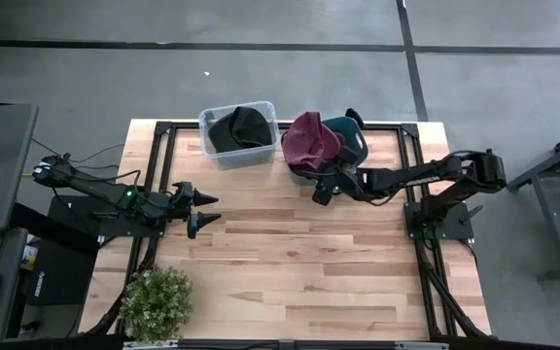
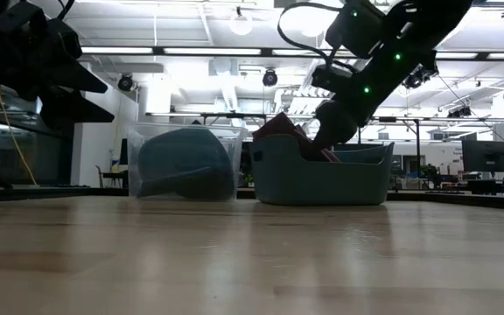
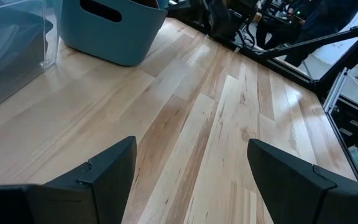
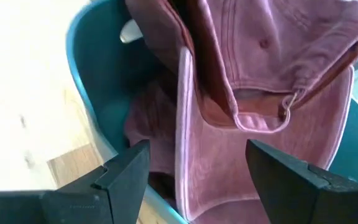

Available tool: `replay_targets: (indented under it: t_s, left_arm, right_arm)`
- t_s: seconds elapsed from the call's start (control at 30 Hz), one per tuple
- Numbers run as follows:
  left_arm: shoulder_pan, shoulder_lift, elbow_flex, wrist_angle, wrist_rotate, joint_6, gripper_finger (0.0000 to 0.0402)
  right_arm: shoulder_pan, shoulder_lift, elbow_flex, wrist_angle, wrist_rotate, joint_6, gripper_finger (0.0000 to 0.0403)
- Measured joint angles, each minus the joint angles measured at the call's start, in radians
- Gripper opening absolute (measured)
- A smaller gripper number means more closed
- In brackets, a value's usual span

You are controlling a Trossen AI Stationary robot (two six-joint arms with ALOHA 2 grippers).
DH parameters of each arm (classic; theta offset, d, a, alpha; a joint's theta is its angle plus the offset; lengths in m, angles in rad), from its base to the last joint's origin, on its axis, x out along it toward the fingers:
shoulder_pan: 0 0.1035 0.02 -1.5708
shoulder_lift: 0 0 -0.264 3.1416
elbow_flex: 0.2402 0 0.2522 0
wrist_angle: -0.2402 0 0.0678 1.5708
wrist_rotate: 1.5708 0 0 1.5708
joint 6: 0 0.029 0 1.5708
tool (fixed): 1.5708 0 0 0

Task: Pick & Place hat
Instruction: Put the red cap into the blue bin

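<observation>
Two bins on the worktop (image 1: 299,262): one clear bin (image 1: 239,134) with one dark hat (image 1: 238,127), one teal tub (image 1: 343,146) beside it with a maroon hat (image 1: 310,139) draped over its rim. Tub's depths hidden. Right tool (image 1: 323,189) spread at tub's near wall; left tool (image 1: 202,208) spread, well apart.

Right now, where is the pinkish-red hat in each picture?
High view: the maroon hat sits at the table's far edge, piled on the teal tub, just beyond the right gripper.
Low view: only its top peeks above the tub's rim, centre.
Left wrist view: not clearly visible; only the tub shows.
Right wrist view: it fills the picture.
Shared landmark: the teal tub.
</observation>
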Motion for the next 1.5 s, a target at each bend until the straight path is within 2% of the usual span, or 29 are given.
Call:
replay_targets:
  t_s: [0.17, 0.43, 0.67, 1.17, 1.5]
  left_arm:
    - [0.0, 0.0, 0.0, 0.0, 0.0, 0.0, 0.0292]
    - [0.0, 0.0, 0.0, 0.0, 0.0, 0.0, 0.0292]
    - [0.0, 0.0, 0.0, 0.0, 0.0, 0.0, 0.0292]
    - [0.0, 0.0, 0.0, 0.0, 0.0, 0.0, 0.0292]
    - [0.0, 0.0, 0.0, 0.0, 0.0, 0.0, 0.0292]
  right_arm:
    - [-0.003, 0.005, -0.007, 0.036, 0.035, -0.001, 0.0259]
    - [-0.03, 0.005, -0.007, 0.053, -0.002, -0.008, 0.0244]
    - [-0.045, 0.005, -0.007, 0.052, -0.067, 0.002, 0.018]
    - [-0.045, 0.005, -0.007, 0.052, -0.097, -0.013, 0.0015]
    - [-0.045, 0.005, -0.007, 0.032, -0.077, -0.075, 0.0006]
